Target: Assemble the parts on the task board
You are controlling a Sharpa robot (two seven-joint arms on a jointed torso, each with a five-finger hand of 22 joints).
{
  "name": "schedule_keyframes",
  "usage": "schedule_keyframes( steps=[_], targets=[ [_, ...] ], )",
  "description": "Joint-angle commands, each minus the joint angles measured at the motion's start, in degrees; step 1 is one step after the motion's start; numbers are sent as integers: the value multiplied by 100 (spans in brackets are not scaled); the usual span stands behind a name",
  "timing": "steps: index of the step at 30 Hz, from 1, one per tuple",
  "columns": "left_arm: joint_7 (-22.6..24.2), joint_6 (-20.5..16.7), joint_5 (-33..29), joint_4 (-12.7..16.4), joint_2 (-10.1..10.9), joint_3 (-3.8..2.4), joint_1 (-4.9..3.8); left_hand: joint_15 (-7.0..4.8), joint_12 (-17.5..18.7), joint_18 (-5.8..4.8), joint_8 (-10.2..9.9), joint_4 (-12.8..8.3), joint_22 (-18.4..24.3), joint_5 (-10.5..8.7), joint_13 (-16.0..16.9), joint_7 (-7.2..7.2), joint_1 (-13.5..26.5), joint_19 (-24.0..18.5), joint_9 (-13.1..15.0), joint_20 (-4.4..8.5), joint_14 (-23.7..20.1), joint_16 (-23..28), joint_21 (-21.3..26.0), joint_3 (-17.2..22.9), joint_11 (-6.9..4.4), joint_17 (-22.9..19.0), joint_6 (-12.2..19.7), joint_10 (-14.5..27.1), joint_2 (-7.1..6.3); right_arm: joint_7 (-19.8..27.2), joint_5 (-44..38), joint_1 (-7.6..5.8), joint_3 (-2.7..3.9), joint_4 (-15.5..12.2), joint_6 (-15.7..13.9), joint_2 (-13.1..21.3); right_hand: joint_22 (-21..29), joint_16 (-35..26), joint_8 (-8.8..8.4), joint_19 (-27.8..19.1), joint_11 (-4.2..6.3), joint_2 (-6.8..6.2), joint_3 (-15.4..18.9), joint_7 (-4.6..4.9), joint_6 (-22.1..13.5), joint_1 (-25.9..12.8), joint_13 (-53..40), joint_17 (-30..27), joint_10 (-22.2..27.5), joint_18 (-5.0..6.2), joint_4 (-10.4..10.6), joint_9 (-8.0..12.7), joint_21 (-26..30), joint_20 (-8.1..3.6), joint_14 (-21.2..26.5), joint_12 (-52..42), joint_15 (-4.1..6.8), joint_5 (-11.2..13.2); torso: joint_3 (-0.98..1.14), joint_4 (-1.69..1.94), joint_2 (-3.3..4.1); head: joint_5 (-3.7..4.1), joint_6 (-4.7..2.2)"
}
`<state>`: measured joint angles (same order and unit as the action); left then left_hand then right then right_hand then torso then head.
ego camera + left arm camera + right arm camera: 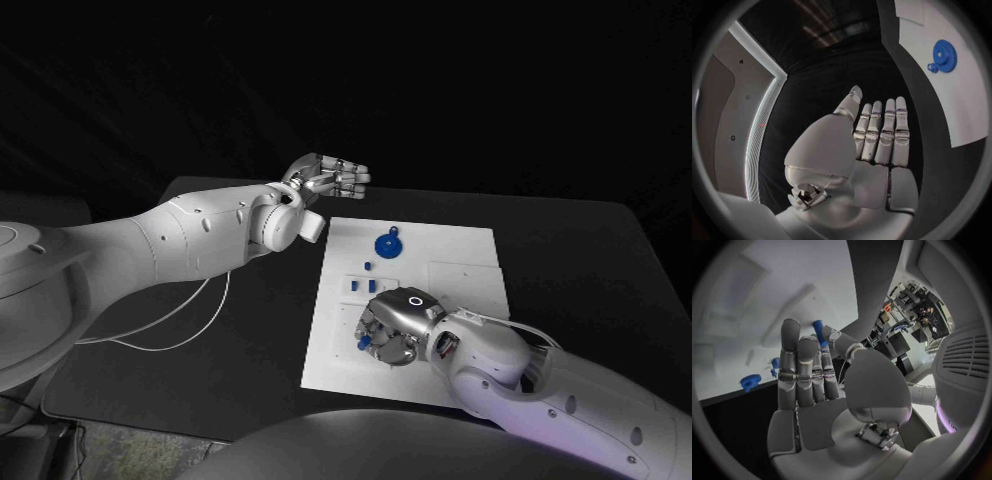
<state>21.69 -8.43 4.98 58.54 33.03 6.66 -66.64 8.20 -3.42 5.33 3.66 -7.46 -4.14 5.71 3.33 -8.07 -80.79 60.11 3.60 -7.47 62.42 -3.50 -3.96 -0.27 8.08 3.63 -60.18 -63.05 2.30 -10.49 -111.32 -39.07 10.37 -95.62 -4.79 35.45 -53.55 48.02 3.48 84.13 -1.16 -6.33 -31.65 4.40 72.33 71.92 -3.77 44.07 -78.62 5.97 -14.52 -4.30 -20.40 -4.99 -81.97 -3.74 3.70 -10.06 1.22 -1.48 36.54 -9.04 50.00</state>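
Right wrist view: your right hand (817, 385) pinches a blue peg (819, 332); it may slip over the task board (462, 250). Left hand (325, 180) idles open.

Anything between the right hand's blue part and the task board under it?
Nothing visible. The right hand pinches a small blue part over the near end of the task board; the board beneath looks bare. The blue gear lies farther up.

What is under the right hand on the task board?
The right hand hovers low over the task board, pinching a small blue part at its fingertips. Another blue piece peeks out beside it; anything directly beneath is covered.
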Motion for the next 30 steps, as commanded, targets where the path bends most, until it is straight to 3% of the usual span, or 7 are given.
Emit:
schedule_keyframes(
  steps=[1, 5, 10, 15, 21, 30],
  targets=[
    [41, 92, 9, 14, -15, -5, -2, -2, 4, 31, -2, 20, 5, -23, 0, -9, -12, 30, -1, -14, -16, 6, -11, 4, -4, -4, 48, 43, 65, 108, -29, 20, -53, 16, 265, -19, 4, -22, 14, 95, 19, 3, 216, 4, -28, -79, 12, -18, 66, 43, -4, 11, 45, 0, 55, -2, -3, -115, -2, 3, -4, 8, 0],
    [37, 99, 11, 14, -15, -5, -1, -2, 4, 31, -2, 20, 5, -23, 0, -9, -12, 30, -1, -14, -16, 6, -11, 4, -4, -4, 48, 43, 65, 84, -21, 21, -79, 21, 188, -25, 51, -18, 14, 145, 26, 49, 526, -14, -66, -121, 13, -35, 90, 24, 25, 16, 107, 3, 42, -2, -4, 41, -4, 2, -2, 10, 0],
    [32, 104, 13, 14, -11, -6, 0, -4, 4, 50, -1, 15, -5, -20, 0, -8, -18, 79, 0, -5, -11, 5, -33, 6, -3, -4, 50, 43, 65, 38, -29, 21, -91, 20, 87, -33, 128, -11, 13, 192, 0, 42, 741, -5, -130, -151, 16, -55, 145, 18, 30, 23, 174, 13, 31, 0, -21, -28, 1, 4, 1, 4, 0],
    [31, 106, 13, 14, -7, -6, 1, -4, 4, 50, -1, 15, -5, -20, 0, -8, -18, 79, 0, -5, -11, 5, -33, 6, -3, -4, 50, 43, 65, 13, -17, 21, -94, 25, 8, -31, 156, -6, 10, 197, -44, 2, 784, 24, -247, -186, 19, -66, 253, 30, 8, 35, 185, 34, 33, 7, -49, -68, 3, -1, 2, 0, 0],
    [27, 107, 13, 16, -4, -6, 1, -4, 4, 50, -1, 15, -5, -20, 0, -8, -18, 79, 0, -5, -11, 5, -33, 6, -3, -4, 50, 43, 65, -7, 36, 21, -96, 33, -165, -20, 173, 13, 11, 185, -196, -105, 708, 109, -518, -228, 26, -76, 728, 104, -39, 52, 198, 117, 53, -7, -147, -73, 6, -5, 3, 1, 0],
    [29, 83, 14, 18, 6, -6, 1, -2, 4, 56, -2, 16, -1, -26, 0, -13, -12, 83, -1, -12, -16, 6, -23, -1, -1, -4, 61, 50, 60, -22, 131, 26, -96, 26, -447, -6, 189, 38, 9, 178, -292, -265, 731, 100, -818, -226, 29, -108, 1099, 186, -26, 55, 210, 174, 84, -17, -196, -65, 7, -3, 2, 21, 0]
  ],
)
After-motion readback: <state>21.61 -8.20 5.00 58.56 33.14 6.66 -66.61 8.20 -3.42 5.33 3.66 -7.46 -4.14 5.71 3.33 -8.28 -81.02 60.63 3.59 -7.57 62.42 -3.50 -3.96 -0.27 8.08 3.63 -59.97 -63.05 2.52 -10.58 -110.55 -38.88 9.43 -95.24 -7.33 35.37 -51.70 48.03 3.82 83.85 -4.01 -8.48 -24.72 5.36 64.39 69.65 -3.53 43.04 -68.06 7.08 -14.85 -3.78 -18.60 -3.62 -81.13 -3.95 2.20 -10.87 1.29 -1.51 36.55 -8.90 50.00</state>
